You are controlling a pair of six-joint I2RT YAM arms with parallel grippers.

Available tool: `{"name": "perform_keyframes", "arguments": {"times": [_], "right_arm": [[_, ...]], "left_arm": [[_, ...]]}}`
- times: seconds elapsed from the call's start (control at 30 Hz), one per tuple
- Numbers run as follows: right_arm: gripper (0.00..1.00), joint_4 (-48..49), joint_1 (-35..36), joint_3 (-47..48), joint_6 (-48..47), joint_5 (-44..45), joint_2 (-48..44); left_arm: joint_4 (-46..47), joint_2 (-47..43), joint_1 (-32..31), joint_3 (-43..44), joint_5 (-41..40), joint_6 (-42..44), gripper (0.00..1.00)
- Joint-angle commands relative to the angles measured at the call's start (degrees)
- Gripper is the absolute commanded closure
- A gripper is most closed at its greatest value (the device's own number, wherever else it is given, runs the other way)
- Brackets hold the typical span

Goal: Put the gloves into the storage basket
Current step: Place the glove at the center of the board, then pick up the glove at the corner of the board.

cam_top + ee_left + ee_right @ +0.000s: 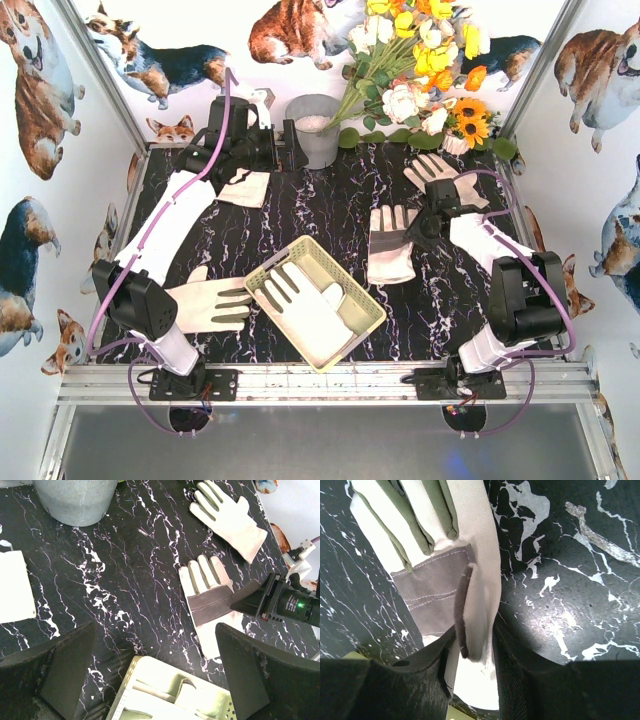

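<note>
Since the middle glove (390,250) lies flat on the marbled surface (320,205), the right tool (472,637) opens around a raised fold along one long edge, a finger at each face. That seems the only purchase on such limp fabric. The storage basket (350,275) sits just beside it, one glove (310,315) inside, so the carry looks short. Three other gloves remain out. The left tool (155,627) hangs released near the grey metal bucket (75,500), probably to keep clear.
</note>
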Motion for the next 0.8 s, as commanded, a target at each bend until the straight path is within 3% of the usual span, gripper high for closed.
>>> {"name": "perform_keyframes", "arguments": {"times": [0.0,0.17,0.33,0.5,0.77], "right_arm": [[0.66,-1.9,0.0,1.0,-3.2,3.2,-4.3],[0.58,-9.5,-0.4,0.7,-3.4,9.7,-11.3],[0.55,-9.9,-1.1,-0.8,-5.8,12.6,-21.3],[0.26,-8.2,-2.9,0.8,-8.8,18.1,-25.3],[0.26,1.8,-14.8,-2.0,-3.0,11.9,-18.9]], "left_arm": [[1.1,-0.5,0.1,-0.7,-0.6,-1.0,0.00],[1.2,-2.0,0.2,-1.8,-0.9,-1.2,0.00],[1.2,-3.5,0.2,-3.5,-2.5,-0.7,0.00],[2.1,-5.1,0.2,-6.1,-4.3,0.1,0.00],[1.2,-5.6,0.1,-7.0,-4.3,-1.0,0.00]]}}
